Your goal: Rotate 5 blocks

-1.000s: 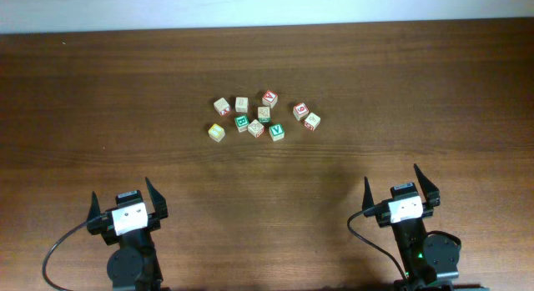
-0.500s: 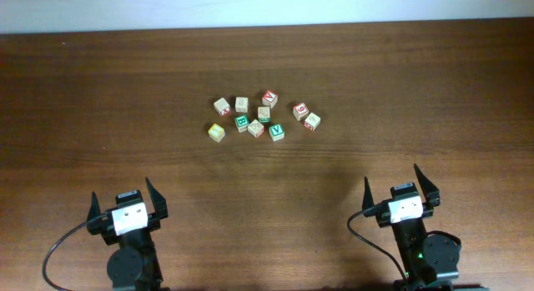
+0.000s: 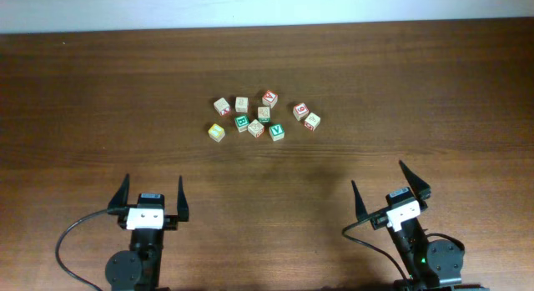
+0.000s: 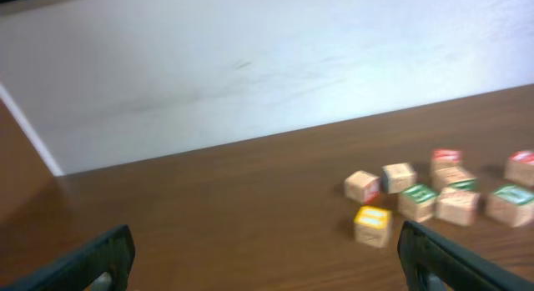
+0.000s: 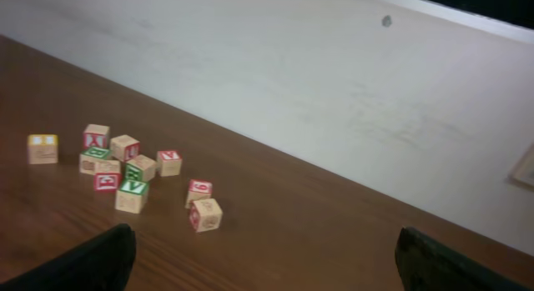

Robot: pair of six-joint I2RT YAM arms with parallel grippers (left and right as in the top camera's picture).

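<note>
The table (image 3: 100, 82) is a dark brown wood-grain surface. Its far edge is bounded by a plain white surface (image 3: 250, 7), which rises behind it in both wrist views. The blocks (image 3: 264, 115) sit in a loose cluster on the tabletop, roughly centred from left to right and in the far half. A yellow-faced cube (image 3: 217, 132) marks the cluster's left end. The left gripper (image 3: 153, 189) and right gripper (image 3: 382, 184) stand at the near edge, well apart from the blocks. Both have their jaws spread wide and hold nothing.
</note>
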